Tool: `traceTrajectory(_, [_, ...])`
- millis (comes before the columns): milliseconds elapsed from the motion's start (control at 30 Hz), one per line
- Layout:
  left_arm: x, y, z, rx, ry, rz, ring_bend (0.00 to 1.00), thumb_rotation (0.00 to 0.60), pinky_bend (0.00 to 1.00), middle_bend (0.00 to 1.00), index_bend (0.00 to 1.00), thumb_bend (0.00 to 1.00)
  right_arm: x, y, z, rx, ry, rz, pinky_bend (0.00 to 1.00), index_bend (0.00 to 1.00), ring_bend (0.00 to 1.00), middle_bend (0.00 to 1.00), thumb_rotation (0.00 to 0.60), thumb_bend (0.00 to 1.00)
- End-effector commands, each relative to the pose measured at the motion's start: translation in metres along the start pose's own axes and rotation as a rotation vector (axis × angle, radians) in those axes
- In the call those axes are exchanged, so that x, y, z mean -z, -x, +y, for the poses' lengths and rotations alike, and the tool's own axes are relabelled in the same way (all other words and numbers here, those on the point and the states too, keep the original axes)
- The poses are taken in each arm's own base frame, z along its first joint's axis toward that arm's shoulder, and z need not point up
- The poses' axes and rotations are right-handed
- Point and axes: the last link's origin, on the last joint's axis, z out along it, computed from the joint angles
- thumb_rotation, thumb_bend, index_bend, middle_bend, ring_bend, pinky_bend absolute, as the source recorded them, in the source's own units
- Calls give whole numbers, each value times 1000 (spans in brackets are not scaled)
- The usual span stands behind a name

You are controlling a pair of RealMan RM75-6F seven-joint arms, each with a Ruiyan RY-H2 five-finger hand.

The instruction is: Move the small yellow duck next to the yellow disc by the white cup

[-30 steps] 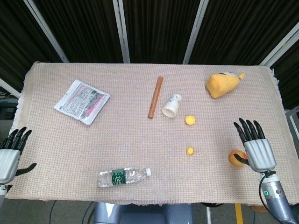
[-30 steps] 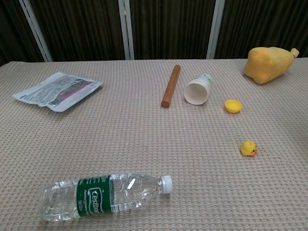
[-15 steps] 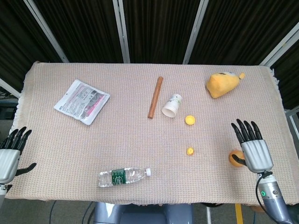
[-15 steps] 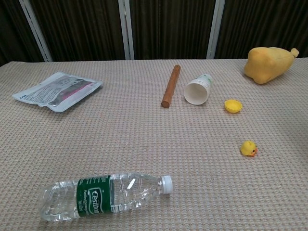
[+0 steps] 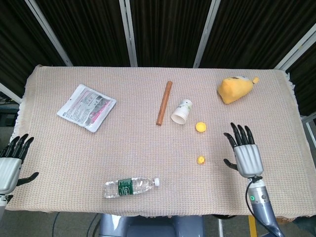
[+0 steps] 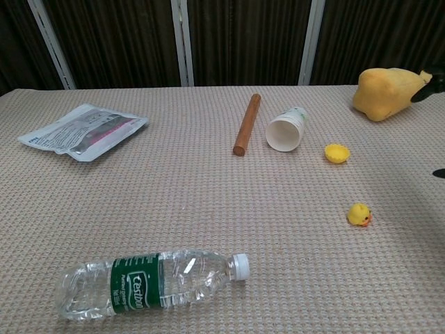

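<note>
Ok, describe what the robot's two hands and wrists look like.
Both hands, right hand and left hand, have silver-grey palms with black fingers. The right wrist is grey with a small green light and a dark cable alongside. The left wrist is cut off at the frame edge.

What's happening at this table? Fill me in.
The right hand hovers open over the mat, just right of the small yellow duck, not touching it. The duck sits apart from the yellow disc beside the tipped white cup. The left hand idles open at the table's left edge.
</note>
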Motion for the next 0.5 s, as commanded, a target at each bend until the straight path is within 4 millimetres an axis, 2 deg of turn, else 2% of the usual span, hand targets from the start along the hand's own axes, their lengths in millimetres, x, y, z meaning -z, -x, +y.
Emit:
traceTrajectory(33, [0, 0, 0, 2, 2, -1, 0, 600, 197, 0, 0, 0, -8, 18, -17, -23, 3, -50, 0, 235, 0, 0, 600, 55])
traceTrajectory(267, [-1, 0, 1, 8, 6, -1, 0, 600, 197, 0, 0, 0, -8, 50, -38, -84, 20, -132, 0, 273, 0, 0, 600, 69])
traceTrajectory(500, [-1, 0, 1, 9, 4, -3, 0, 600, 197, 0, 0, 0, -9, 69, -52, -102, 28, -181, 0, 298, 0, 0, 600, 71])
